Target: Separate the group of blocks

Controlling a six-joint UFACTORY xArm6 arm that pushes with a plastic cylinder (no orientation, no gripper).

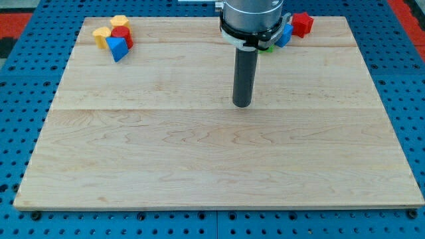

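A tight group of blocks sits at the view's top left: a yellow block (119, 20), a second yellow block (101, 36), a red block (123, 34) and a blue triangular block (117, 48), all touching. My tip (242, 104) rests on the board near the middle, well to the right of that group and below it. At the view's top right, a red block (303, 24) and a blue block (285, 35) sit close together, with a green block (267, 47) mostly hidden behind the arm's body.
The wooden board (212, 159) lies on a blue perforated table (13, 133). The arm's grey body (252, 20) hangs over the board's top edge and hides part of the top right blocks.
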